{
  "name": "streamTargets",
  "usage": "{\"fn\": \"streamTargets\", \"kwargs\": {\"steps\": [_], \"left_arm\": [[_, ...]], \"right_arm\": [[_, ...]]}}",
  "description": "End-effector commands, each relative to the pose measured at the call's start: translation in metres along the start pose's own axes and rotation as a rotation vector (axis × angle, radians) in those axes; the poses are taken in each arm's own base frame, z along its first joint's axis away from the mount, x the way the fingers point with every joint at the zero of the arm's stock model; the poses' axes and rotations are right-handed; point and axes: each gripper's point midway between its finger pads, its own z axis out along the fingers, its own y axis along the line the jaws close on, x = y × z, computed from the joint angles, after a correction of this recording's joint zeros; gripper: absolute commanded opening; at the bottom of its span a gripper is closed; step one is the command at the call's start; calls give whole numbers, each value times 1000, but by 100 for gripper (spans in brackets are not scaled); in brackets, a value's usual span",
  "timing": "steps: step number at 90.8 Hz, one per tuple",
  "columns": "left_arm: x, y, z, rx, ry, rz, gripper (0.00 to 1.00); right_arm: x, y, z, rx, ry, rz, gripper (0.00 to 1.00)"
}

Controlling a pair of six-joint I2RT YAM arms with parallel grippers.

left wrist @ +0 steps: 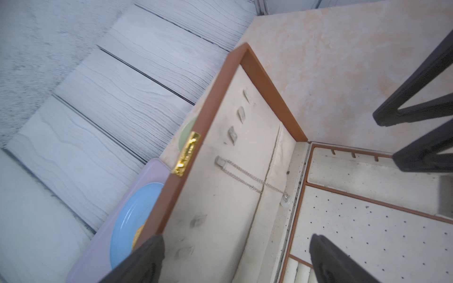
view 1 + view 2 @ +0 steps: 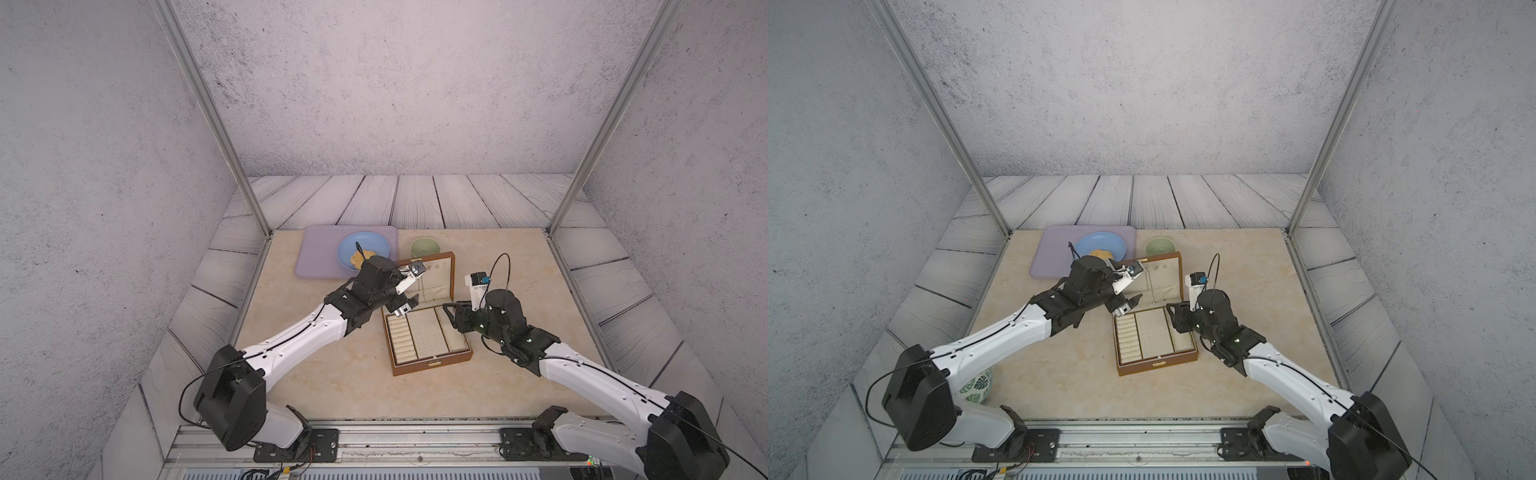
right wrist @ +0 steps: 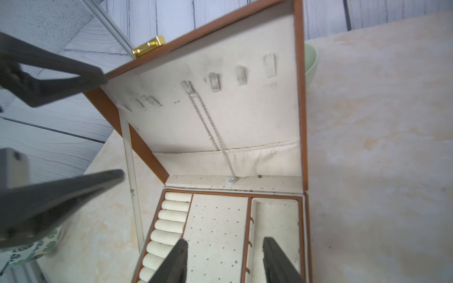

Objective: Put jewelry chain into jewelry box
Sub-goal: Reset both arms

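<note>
At the far left of the counter a lilac tray carries a blue plate, neither part of the job. Next along, the left hand hovers by the left end of the jewelry box, just in front of its upright lid, with its fingers spread wide and nothing between them. The box stands open in the middle of the counter, a green bowl just behind the lid. The jewelry chain is inside the box: it is looped over 1 of the small hooks in the cream lid lining and falls in 2 thin strands down across the pocket seam, ending in a pale pendant at the ledge by the hinge; whether the pendant rests on that ledge or hangs just clear cannot be told. On the right, the right hand is poised over the compartmented tray, fingers apart and empty. Judged from this, the main work looks done, since the chain hangs in place and neither hand grips it. What seems left is drawing both arms clear without snagging the strands.
</note>
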Motion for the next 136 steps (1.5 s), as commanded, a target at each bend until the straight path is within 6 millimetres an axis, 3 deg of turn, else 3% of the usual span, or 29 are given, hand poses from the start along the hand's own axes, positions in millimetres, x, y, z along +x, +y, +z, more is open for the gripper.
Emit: {"fn": "streamTargets", "kwargs": {"steps": [1, 10, 20, 31, 40, 49, 61, 72, 82, 91, 95, 97, 111, 127, 136], "left_arm": [[6, 9, -25, -58, 35, -117, 98], [14, 27, -46, -169, 55, -235, 98], [35, 50, -72, -328, 90, -369, 98], [70, 74, -97, -469, 123, -536, 98], [118, 99, -115, -639, 195, -662, 98], [169, 123, -126, -779, 267, -767, 98], [227, 142, -122, -870, 350, -860, 98], [260, 153, -112, -909, 370, -853, 98], [265, 171, -104, -920, 343, -836, 98], [275, 174, -92, -915, 301, -800, 98], [278, 174, -88, -917, 271, -780, 98], [290, 163, -86, -899, 298, -772, 98], [270, 170, -73, -831, 156, -689, 98], [280, 161, -56, -790, 49, -638, 98], [284, 163, -54, -738, 90, -685, 98]], "right_arm": [[-3, -20, -15, 120, -9, -48, 61], [-10, -31, -28, 189, -43, -64, 83], [-21, -57, -43, 343, -114, -85, 99], [-31, -98, -63, 600, -197, -123, 99], [-41, -119, -73, 744, -230, -194, 99], [-49, -136, -71, 810, -227, -230, 99], [-50, -161, -56, 882, -217, -332, 99], [-43, -193, -48, 962, -179, -349, 99], [-35, -218, -34, 955, -187, -315, 99], [-28, -230, -22, 940, -196, -315, 99], [-33, -228, -17, 921, -226, -344, 99], [-33, -228, -15, 914, -236, -352, 99], [-29, -233, -3, 837, -265, -323, 99], [-25, -235, -2, 771, -256, -292, 99], [-22, -240, 1, 705, -245, -249, 99]]}}
